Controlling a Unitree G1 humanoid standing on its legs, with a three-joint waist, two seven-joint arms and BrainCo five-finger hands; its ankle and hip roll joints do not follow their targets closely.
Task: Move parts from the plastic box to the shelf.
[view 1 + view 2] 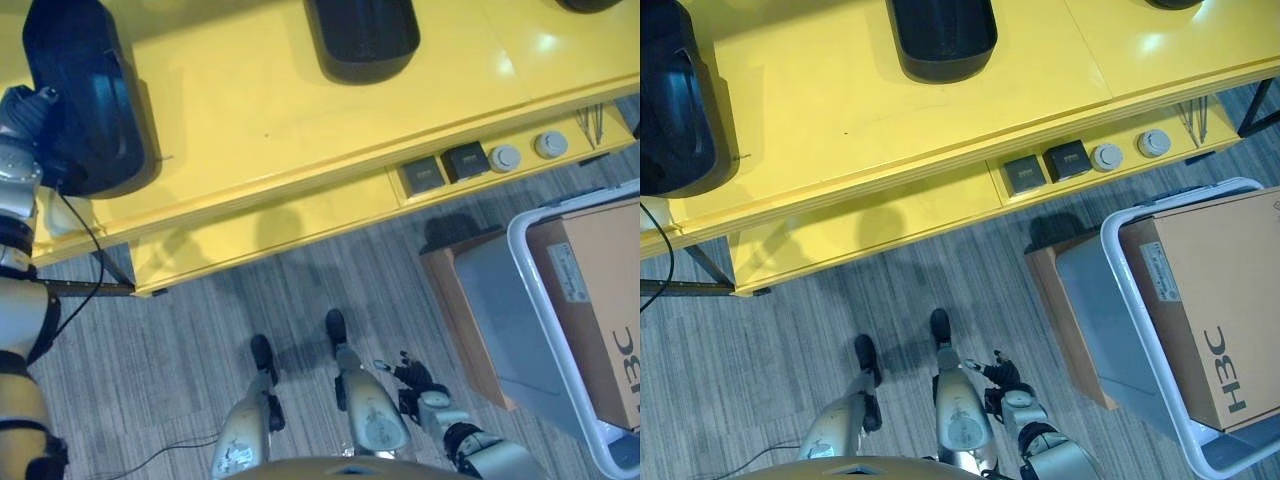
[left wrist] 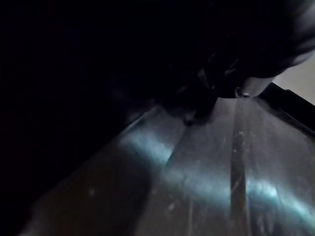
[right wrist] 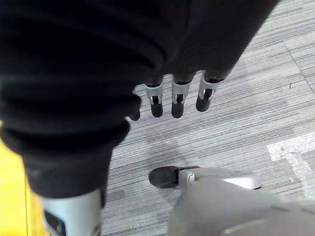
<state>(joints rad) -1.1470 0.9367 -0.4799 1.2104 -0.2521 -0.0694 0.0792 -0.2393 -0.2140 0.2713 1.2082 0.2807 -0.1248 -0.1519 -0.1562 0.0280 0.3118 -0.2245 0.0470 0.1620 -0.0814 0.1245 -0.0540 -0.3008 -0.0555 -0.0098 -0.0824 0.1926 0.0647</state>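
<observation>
**Left hand at a black part on the yellow shelf, right hand low and empty**

Nearest, the right hand [image 1: 418, 378] hangs over the grey striped floor [image 1: 180, 350], fingers [image 3: 177, 102] loosely extended and holding nothing. Beside it — short of the flat yellow metal shelf [image 1: 300, 120] — stands the white-rimmed plastic box [image 1: 1160, 330] with a brown cardboard carton [image 1: 1220, 300] inside. On the shelf's near left edge lies a glossy black curved part [image 1: 85, 95]; the left hand [image 1: 25, 110] is against it — its grip cannot be told. Another black curved part [image 1: 362, 35] lies at the shelf's far side.
</observation>
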